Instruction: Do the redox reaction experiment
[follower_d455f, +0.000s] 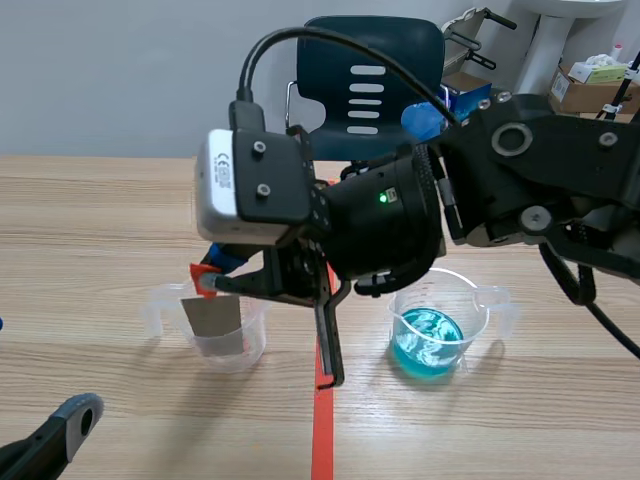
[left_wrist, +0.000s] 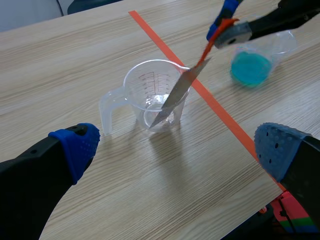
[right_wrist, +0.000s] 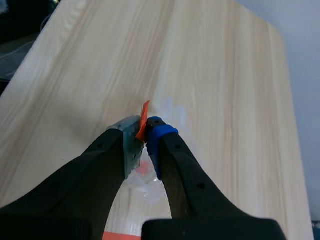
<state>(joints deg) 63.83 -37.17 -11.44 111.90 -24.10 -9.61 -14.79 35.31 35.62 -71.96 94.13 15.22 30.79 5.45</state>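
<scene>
Left arm (follower_d455f: 40, 445) sits low at the near left corner of the tabletop (follower_d455f: 100, 220), left jaws wide open, holding nothing, blue dotted pads (left_wrist: 75, 145) well apart. Ahead of them stands a clear measuring cup (left_wrist: 155, 95), upright, handle toward the left arm. A grey metal strip (left_wrist: 177, 92) leans tilted into this cup, lower end down inside near the bottom, upper end above the rim. Can't tell if the cup holds any liquid. The strip's top carries an orange-red tab (left_wrist: 212, 40), and the right jaws are closed on that tab, pinching it between the pads just above the cup. Right arm (follower_d455f: 540, 190) comes in from the right and reaches past the middle, with the wrist camera housing (follower_d455f: 250, 185) over the cup. Orange-red tape line (follower_d455f: 322, 440) runs along the tabletop between the two cups. Right of the line, a second clear cup (follower_d455f: 440, 325) stands upright with blue liquid (follower_d455f: 428, 340) in the bottom, apart from the first cup and untouched. Behind the tabletop is a dark blue chair (follower_d455f: 375, 70), and cardboard boxes (follower_d455f: 590, 85) sit far right.
</scene>
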